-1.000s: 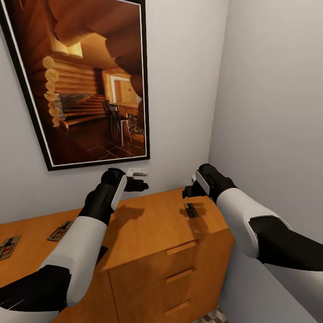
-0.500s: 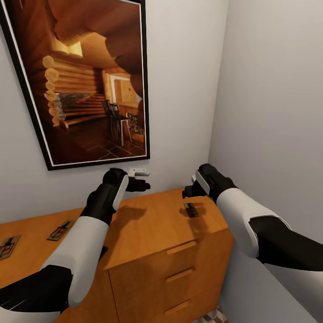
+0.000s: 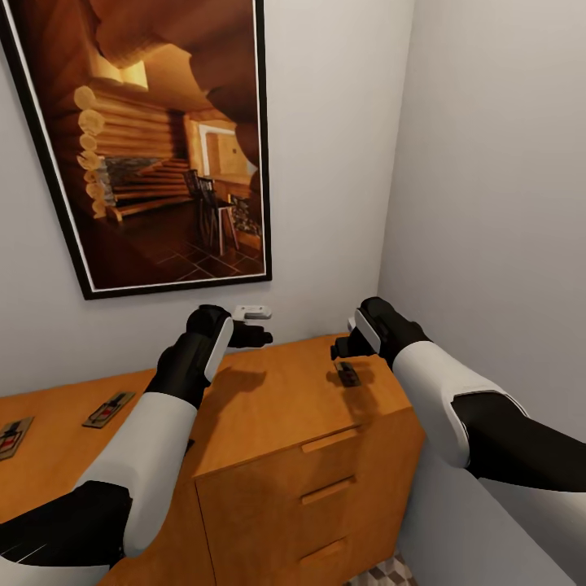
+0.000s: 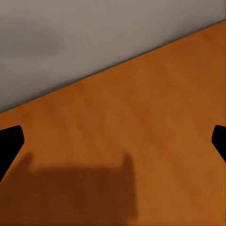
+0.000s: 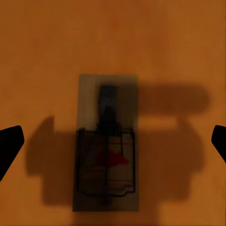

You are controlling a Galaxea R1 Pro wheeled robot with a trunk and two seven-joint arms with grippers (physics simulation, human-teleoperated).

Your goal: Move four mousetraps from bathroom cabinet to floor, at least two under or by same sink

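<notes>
Head view shifts slightly; arms stay put over the cabinet [image 3: 285, 407].
My right gripper [image 3: 340, 350], jaws spread, hovers directly above one mousetrap [image 5: 107, 143], lined up for pickup; left gripper [image 3: 259, 335] likewise released, idle.

We hold both arms stretched forward, white forearms and black wrists. Our left hand [image 3: 254, 335] points ahead with its fingers spread wide, nothing between them. Our right hand [image 3: 340, 350] angles downward, fingers likewise parted and empty.
</notes>
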